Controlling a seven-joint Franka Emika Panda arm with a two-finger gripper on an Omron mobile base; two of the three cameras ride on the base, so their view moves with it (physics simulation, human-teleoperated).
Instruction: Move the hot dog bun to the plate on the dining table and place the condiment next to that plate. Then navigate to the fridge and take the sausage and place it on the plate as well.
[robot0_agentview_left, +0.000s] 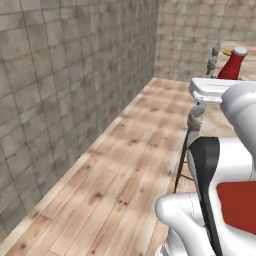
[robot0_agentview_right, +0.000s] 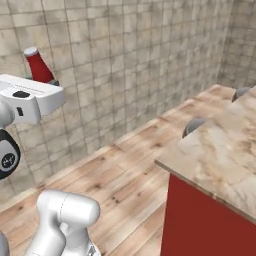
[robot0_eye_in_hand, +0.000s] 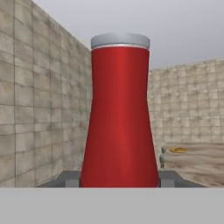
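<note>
The fingers (robot0_eye_in_hand: 119, 178) clasp the condiment (robot0_eye_in_hand: 119, 118) – a waisted red bottle, pale grey cap – upright.

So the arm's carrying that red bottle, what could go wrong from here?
The condiment bottle is gripped only near its base, between jaws that stand low on it, with the tall body and cap sticking out well past them; it might tilt or slip if the base jolts. Carried high beside the marble dining table, it could clip the table's edge on approach.
</note>
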